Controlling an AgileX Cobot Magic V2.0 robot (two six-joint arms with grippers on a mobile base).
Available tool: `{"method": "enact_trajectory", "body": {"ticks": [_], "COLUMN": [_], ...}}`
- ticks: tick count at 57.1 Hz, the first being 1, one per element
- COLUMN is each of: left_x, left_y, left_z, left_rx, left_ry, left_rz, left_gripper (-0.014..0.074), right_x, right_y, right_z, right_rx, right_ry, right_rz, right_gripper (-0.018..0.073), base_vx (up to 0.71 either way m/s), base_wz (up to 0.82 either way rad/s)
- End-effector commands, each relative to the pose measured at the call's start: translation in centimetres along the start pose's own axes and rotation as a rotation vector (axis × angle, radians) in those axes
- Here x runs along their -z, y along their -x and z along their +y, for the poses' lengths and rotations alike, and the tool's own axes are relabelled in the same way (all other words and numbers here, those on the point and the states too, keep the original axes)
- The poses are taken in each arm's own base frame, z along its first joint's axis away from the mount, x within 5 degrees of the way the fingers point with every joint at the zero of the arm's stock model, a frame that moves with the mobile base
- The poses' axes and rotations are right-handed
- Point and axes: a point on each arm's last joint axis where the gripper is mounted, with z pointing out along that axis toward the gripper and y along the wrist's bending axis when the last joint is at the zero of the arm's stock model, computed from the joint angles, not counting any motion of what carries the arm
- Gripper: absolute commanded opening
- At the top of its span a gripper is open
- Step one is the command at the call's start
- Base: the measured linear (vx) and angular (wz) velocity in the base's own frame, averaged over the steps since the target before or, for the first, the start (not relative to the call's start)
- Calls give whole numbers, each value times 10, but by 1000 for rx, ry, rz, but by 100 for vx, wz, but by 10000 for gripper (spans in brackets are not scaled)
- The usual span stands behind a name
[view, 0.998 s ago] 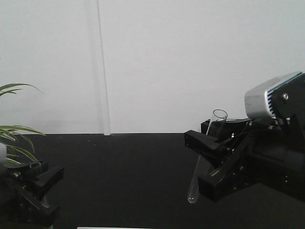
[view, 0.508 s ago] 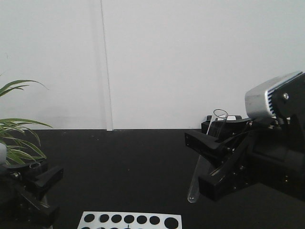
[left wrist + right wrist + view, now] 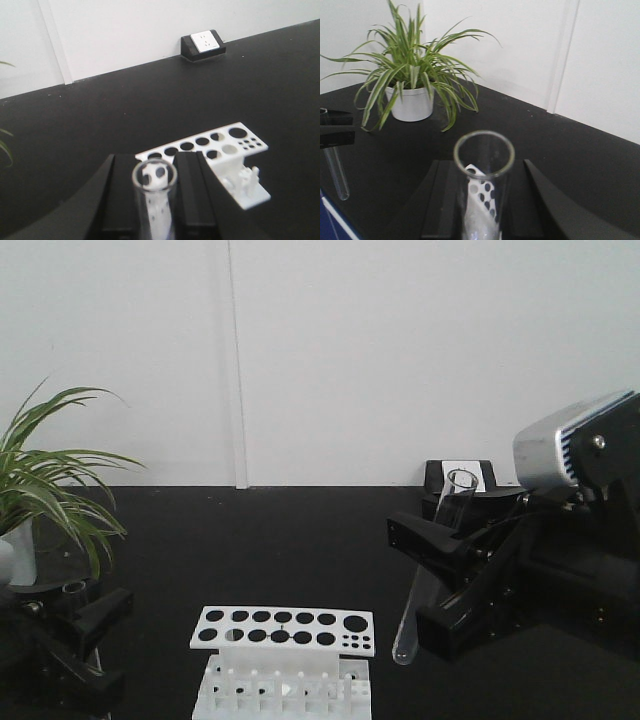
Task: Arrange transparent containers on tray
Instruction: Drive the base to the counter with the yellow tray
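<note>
Two transparent containers, both clear test tubes, are in view. My right gripper [image 3: 420, 580] is shut on one tube [image 3: 405, 635], which hangs slanted above the black table with its open rim up. In the right wrist view that tube [image 3: 482, 175] stands between the black fingers of the right gripper [image 3: 481, 220]. My left gripper [image 3: 102, 640], at the lower left, is shut on the other tube [image 3: 75, 587]; only its rim shows there. The left wrist view shows this tube [image 3: 155, 176] clamped in the left gripper [image 3: 155, 205]. Only the edge of the blue tray is in view, at the lower left of the right wrist view.
A white perforated test tube rack [image 3: 285, 630] stands on the black table between the arms, also seen from the left wrist as the rack [image 3: 215, 155]. A potted plant [image 3: 50, 480] is at the left. A black socket box [image 3: 202, 44] sits against the white wall.
The front view has shifted: the rack has come into view at the bottom, and more of the plant and the socket box show. Both grippers keep their tubes and their places in the frame.
</note>
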Motion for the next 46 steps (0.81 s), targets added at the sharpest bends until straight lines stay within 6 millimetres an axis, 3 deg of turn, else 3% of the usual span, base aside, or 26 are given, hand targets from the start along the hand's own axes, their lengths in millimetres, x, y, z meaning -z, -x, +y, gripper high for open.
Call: {"method": "enact_trajectory", "body": {"ticks": [1,46], "left_x": [5,5], "left_y": [22,22], "left_z": [-3,-3], "left_rx": [11,11], "left_ry": [-25,-25], "left_rz": [-129,-129], "left_gripper": [177,177], "right_x": [9,9], "right_y": [21,21], "right_z": [-5,-5], "right_rx": [14,14], "right_ry": [-46,-46], "right_rz": [-119,-119], "right_gripper": [86,86], "base_vx": [-27,-35], "base_wz": [4,2]}}
